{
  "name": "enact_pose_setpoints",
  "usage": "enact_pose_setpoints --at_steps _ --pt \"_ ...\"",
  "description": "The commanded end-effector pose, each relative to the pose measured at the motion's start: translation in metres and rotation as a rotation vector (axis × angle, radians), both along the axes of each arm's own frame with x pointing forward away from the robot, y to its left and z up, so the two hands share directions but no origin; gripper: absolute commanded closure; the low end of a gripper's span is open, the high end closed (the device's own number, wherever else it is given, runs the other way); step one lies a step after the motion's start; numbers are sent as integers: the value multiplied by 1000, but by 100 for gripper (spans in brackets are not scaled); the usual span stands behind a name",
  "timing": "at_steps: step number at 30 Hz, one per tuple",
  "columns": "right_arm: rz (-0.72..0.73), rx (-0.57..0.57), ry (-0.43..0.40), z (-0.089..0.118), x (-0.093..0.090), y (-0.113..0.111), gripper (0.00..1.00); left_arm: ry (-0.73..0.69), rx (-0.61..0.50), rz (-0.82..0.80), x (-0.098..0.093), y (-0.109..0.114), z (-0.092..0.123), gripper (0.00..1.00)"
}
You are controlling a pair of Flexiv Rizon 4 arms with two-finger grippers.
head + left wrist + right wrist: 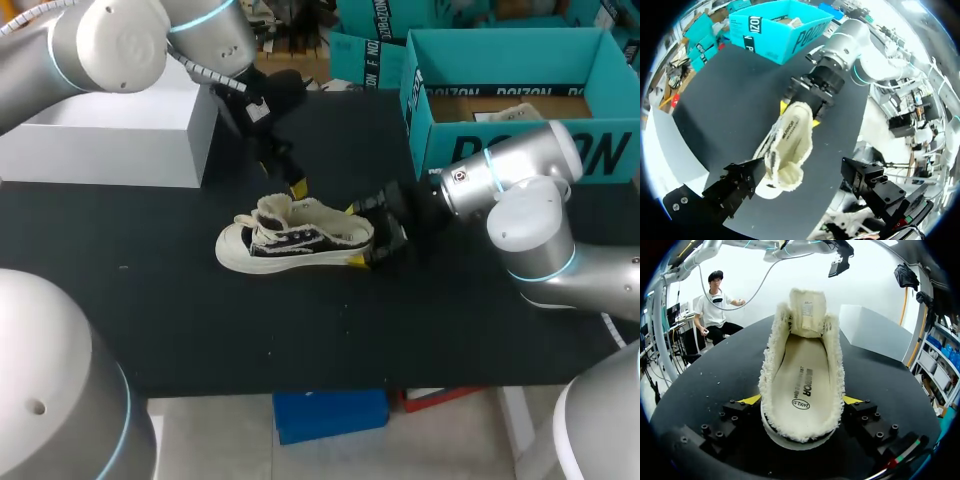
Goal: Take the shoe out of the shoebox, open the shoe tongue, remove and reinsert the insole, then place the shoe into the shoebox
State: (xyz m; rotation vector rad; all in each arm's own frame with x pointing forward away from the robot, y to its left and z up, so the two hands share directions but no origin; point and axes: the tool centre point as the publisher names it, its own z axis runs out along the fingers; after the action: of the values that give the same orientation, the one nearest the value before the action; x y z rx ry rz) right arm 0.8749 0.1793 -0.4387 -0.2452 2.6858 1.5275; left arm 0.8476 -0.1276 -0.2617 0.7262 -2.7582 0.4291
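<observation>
While the right hand (801,401) is clamped on the heel of the shoe (295,238) on the table (200,320), the left hand (288,178) hangs spread apart just above the raised tongue (807,310); pulling the insole (802,385) looks next, which calls for a pinch inside the opening

A black-topped table (300,330) bears a plain white box (110,135) at its far left corner.
</observation>
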Motion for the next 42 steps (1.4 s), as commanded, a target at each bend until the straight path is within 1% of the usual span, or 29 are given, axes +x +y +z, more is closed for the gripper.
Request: enact_pose_setpoints --at_steps 1,5,7,9,25,26,29,34,35,36,37,42 --pt "-1 -2 1 -5 1 4 100 -21 71 -55 2 -10 6 0" --pt "-1 -2 1 -5 1 4 100 -15 72 -92 3 -13 9 0" --pt "-1 -2 1 -5 1 4 100 18 69 -109 3 -14 10 0" --pt "-1 -2 1 -5 1 4 100 19 73 -83 4 -13 12 0" --pt "-1 -2 1 -5 1 4 100 19 73 -83 4 -13 12 0" --pt "-1 -2 1 -5 1 4 100 11 81 -115 0 -16 11 0" --pt "-1 -2 1 -5 1 4 100 19 99 -129 -3 -18 8 0" --pt "-1 -2 1 -5 1 4 100 15 119 -147 -5 -11 11 0" --pt "-1 -2 1 -5 1 4 100 14 122 -144 -5 -10 12 62" --pt "-1 -2 1 -5 1 4 100 13 124 -150 -5 -8 12 89" --pt "-1 -2 1 -5 1 4 100 14 124 -152 -6 -8 11 100" --pt "-1 -2 1 -5 1 4 100 36 83 -208 -9 -8 6 100"
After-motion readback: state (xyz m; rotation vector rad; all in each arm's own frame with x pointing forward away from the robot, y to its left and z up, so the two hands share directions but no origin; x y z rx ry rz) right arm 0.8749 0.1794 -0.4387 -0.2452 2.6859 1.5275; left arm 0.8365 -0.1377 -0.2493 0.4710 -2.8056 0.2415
